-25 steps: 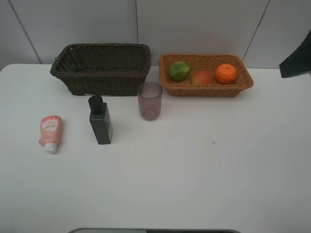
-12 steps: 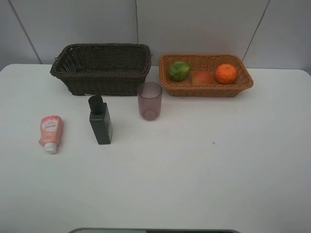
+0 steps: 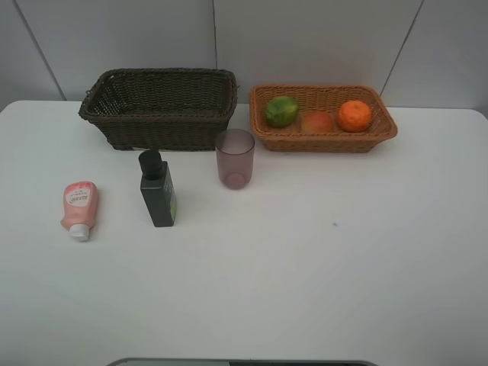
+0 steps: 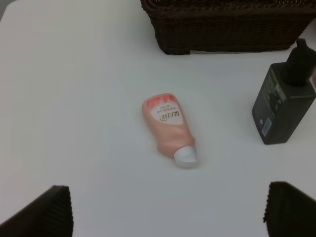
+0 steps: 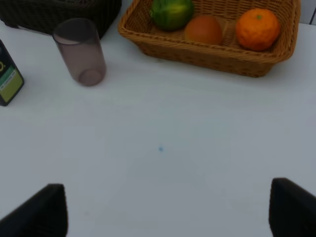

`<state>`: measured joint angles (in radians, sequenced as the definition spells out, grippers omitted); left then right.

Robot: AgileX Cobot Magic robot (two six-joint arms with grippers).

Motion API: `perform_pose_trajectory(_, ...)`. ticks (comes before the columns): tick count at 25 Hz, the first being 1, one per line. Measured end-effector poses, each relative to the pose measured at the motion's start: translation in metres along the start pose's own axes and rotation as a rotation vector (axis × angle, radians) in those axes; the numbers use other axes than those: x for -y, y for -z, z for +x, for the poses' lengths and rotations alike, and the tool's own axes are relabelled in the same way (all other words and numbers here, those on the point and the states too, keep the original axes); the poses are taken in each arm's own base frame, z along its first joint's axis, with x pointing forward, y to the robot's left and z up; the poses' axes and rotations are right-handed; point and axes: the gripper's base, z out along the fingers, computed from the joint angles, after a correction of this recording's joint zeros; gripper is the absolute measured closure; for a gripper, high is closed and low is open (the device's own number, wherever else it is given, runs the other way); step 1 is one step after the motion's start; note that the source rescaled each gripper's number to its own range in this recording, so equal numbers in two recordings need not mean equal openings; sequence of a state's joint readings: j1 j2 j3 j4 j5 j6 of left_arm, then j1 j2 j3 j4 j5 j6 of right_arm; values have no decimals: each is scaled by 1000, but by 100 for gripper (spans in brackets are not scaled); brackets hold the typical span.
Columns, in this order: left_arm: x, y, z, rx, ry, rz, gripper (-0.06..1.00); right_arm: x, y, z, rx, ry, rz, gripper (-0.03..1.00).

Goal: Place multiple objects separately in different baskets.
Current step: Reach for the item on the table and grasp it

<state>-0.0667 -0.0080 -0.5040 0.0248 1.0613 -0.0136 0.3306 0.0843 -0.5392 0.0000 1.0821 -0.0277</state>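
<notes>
- On my high camera, the dark brown basket [image 3: 164, 130] sits at the back of the white table [image 3: 305, 267], and I place everything else from it.
- The orange-tan basket [image 3: 328, 142] stands just beside the dark brown basket, on its right in the high view, with a narrow gap between them.
- Three fruits lie in a row in the orange-tan basket. The green round fruit [image 3: 281, 111] is nearest the dark brown basket, the peach [image 3: 318, 121] is in the middle, and the orange [image 3: 354, 115] is farthest from it.
- The purple cup [image 3: 234, 158] stands upright on the table at the dark brown basket's front right corner. I cannot tell whether the two touch.
- The pump bottle [image 3: 158, 191] stands upright in front of the dark brown basket's middle, farther out than the cup.
- The pink tube [image 3: 79, 207] lies flat, out in front of the dark brown basket's left end, with its white cap pointing away from the basket.
- On the left wrist camera, the left gripper [image 4: 168, 212] has its jaws spread wide with nothing between them. It hangs over the table, with the tube between it and the dark brown basket.
- The right gripper [image 5: 167, 210] is likewise spread and holds nothing. It hangs over bare table, well out from the dark brown basket.
</notes>
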Motion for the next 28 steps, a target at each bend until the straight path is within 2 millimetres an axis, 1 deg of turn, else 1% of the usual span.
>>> perform_pose_trajectory(9, 0, 0, 0, 0, 0, 0, -6, 0, 9, 7, 95, -31, 22, 26)
perform_pose_trajectory(13, 0, 0, 0, 0, 0, 0, -6, 0, 10, 8, 98, -81, 96, 26)
perform_pose_trajectory(21, 0, 0, 0, 0, 0, 0, -6, -2, 10, 7, 94, -205, 328, 26)
perform_pose_trajectory(23, 0, 0, 0, 0, 0, 0, -6, -2, 10, 7, 93, -218, 355, 26)
perform_pose_trajectory(28, 0, 0, 0, 0, 0, 0, -6, -3, 10, 7, 93, -221, 361, 26)
